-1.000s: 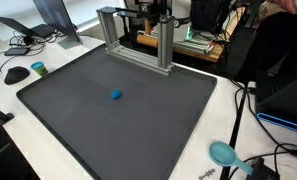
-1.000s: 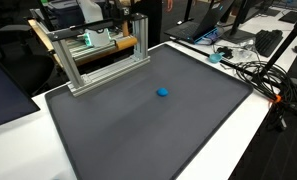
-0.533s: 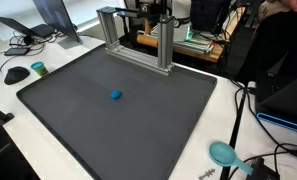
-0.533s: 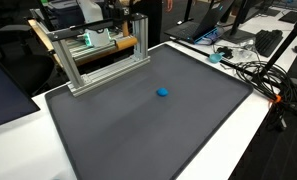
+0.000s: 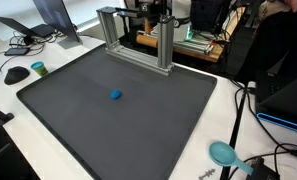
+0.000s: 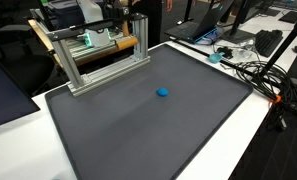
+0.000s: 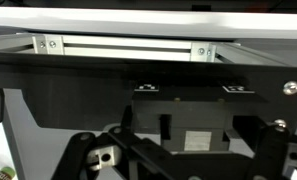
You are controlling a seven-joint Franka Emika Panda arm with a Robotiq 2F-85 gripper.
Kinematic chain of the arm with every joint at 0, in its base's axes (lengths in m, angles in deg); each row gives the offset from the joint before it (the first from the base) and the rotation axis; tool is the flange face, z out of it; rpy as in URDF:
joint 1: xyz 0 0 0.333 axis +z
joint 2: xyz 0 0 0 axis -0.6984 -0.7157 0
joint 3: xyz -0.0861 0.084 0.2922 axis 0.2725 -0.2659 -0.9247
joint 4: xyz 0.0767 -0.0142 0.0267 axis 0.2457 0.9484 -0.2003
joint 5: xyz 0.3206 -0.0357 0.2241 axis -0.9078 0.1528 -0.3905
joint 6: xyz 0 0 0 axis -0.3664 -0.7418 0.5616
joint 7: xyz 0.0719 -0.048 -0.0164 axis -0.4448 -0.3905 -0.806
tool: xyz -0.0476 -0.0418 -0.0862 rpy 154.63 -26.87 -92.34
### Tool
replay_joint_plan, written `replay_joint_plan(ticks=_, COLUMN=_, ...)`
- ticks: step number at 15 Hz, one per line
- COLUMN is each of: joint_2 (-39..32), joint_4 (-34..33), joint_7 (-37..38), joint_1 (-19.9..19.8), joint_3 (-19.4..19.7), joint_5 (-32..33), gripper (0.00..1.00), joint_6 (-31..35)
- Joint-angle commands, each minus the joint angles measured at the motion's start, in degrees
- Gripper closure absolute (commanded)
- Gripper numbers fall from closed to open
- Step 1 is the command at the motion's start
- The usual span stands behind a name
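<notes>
My pincer point(image 7: 178, 158) hung released and empty near the metal frame point(image 5: 138, 45), well apart from the blue piece point(image 5: 115, 96) lying untouched on the dark mat point(image 5: 78, 135), so nothing looked begun.

A small blue lump point(image 5: 115, 96) point(image 6: 162, 92), rounded and low, lies flat near the middle of the dark mat point(image 5: 138, 135). It is well apart from the jaws, out ahead of them and beyond the metal frame point(image 5: 165, 45). It does not show in the wrist view. The frame, made of silver bars, stands upright at the mat's far edge, near the jaws and just ahead of them, with its crossbar point(image 7: 118, 46) level.
</notes>
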Motion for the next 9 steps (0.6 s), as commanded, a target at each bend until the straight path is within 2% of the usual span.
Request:
replay_joint_plan(ticks=1, joint_2=-0.2, joint_4=-0.8, joint_7=1.4, joint_1=-0.6, joint_3=-0.7, joint_5=1.0, gripper=0.00, joint_6=-2.4)
replay_joint_plan(ticks=5, joint_2=-0.1, joint_4=-0.3, joint_7=2.1, joint_1=0.0, joint_3=-0.8, joint_5=0.1, gripper=0.00, joint_6=0.1)
replay_joint_plan(ticks=9, joint_2=-0.8, joint_4=-0.8, joint_7=3.1, joint_1=-0.2, joint_3=-1.5, joint_5=0.3, gripper=0.00, joint_6=-1.4)
